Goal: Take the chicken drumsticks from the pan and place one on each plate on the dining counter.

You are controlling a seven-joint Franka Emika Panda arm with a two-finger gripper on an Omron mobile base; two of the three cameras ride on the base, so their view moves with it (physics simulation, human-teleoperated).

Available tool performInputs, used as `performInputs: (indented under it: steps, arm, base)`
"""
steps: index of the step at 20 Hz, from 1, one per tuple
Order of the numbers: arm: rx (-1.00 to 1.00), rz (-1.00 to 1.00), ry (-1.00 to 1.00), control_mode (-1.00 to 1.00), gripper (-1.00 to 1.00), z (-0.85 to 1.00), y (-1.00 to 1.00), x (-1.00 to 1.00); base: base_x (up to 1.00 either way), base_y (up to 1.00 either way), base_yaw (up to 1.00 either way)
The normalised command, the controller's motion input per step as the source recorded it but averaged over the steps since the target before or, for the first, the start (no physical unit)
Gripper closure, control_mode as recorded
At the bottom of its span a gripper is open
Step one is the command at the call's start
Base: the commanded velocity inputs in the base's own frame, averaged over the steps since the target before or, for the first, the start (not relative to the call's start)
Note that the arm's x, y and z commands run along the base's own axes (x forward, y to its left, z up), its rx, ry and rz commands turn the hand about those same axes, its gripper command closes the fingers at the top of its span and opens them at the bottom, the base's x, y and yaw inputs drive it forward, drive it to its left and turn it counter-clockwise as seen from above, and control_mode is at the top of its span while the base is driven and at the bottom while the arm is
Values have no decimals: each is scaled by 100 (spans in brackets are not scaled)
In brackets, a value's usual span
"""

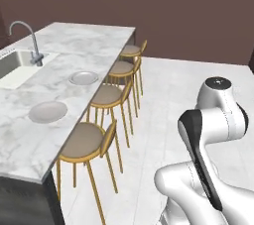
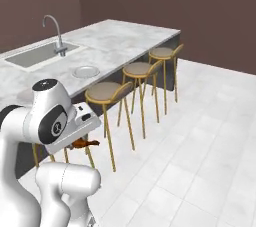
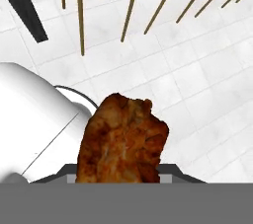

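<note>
1. Our pincer (image 2: pixel 86 141) grasps a drumstick (image 3: pixel 123 141), carried low over the floor for transport.
2. Both plates (image 1: pixel 47 111) wait bare on the bench (image 1: pixel 30 135), near the stools (image 1: pixel 84 142).

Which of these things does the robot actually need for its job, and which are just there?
Needed: chicken drumstick in the gripper; two plates; dining counter.
Just there: stools, sink, faucet.
</note>
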Motion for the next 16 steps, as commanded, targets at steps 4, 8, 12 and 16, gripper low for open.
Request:
performInputs:
  steps: [4, 8, 12, 16]
  arm:
    - [0, 0, 0, 100, 100, 0, 0, 0]
    - [0, 0, 0, 100, 100, 0, 0, 0]
    - [0, 0, 0, 100, 100, 0, 0, 0]
    - [0, 0, 0, 100, 100, 0, 0, 0]
  base:
    - [100, -79, 45]
    - [99, -79, 48]
    - [80, -86, 48]
    - [51, -100, 45]
